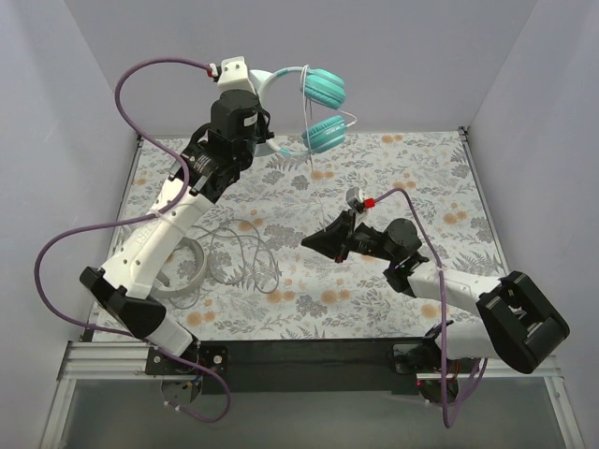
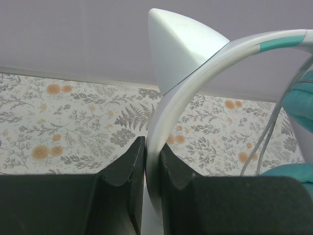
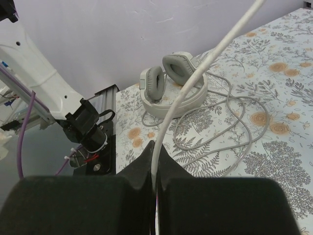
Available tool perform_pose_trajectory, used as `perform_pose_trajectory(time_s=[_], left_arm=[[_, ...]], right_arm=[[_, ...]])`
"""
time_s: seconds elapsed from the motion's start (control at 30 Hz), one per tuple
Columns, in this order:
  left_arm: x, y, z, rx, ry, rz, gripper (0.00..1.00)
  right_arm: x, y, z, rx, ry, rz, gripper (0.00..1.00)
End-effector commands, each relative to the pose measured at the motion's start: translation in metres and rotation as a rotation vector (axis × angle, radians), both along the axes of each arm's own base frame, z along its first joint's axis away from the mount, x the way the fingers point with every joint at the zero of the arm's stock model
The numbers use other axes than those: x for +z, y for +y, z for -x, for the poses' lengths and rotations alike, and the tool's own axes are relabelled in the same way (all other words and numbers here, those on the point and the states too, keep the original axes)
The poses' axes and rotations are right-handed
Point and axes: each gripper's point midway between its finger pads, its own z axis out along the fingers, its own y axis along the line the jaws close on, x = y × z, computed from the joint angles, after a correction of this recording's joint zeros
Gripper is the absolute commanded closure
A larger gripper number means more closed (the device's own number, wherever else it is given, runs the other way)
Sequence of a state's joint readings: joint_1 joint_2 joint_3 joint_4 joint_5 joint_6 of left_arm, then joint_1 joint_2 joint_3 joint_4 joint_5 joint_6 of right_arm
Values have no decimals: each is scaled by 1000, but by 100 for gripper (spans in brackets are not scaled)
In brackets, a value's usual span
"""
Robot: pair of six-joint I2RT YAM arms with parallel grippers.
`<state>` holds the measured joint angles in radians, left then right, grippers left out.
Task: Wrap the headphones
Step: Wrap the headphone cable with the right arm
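Grey headphones (image 3: 150,83) lie on the table (image 3: 283,44) at left, their cable (image 3: 244,105) loose beside them. Left pincer (image 2: 151,156) is clamped on the headband (image 2: 205,63) of the teal headphones (image 1: 323,110), held high at the back. Right pincer (image 3: 152,161) is clamped on their white cord (image 3: 193,81).

Risk: if the cord pulls taut, the headband may slip from the narrow grip.

Count: two headphones, two pincers.

In the top view, the raised headphones (image 1: 323,108) hang at the upper middle, above the back edge of the counter (image 1: 421,168). The left gripper (image 2: 151,147) has their band between its jaws. The other headphones (image 1: 182,271) lie on the counter at the lower left, under the left arm. Their cable (image 1: 248,253) loops just to their right. The right gripper (image 1: 309,241) is in the middle, with a cord (image 3: 195,73) between its jaws.
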<state>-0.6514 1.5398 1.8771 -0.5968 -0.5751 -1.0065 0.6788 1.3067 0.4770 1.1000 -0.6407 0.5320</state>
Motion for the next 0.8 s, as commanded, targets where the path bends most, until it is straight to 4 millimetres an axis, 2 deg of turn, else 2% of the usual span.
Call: perform_pose_trajectory(time_s=[0.0,0.27,0.37,0.5,0.57,0.6,0.67,0.7,0.77], left_arm=[[13,0,-8,44,-63,55,100],[-18,-2,-21,79,-18,0,100],[-35,-2,-26,97,10,-43,100],[-58,-4,-32,100,52,-90,100],[-72,-6,-34,106,81,-116,100],[-77,-5,-34,107,91,-123,100],[-88,-7,-35,108,115,-139,100],[-94,-8,-34,106,128,-151,100],[-104,-7,-33,117,144,-179,100]], right_arm=[[8,-4,4,-38,-47,7,98],[5,-12,1,-94,-36,112,99],[14,-15,-5,-121,-56,171,99],[23,-17,-19,-173,-78,276,99],[15,-22,-24,-196,-72,355,99],[25,-23,-30,-225,-88,363,99],[20,-28,-37,-259,-87,420,99],[30,-28,-42,-276,-102,422,99],[29,-31,-48,-297,-117,461,99]])
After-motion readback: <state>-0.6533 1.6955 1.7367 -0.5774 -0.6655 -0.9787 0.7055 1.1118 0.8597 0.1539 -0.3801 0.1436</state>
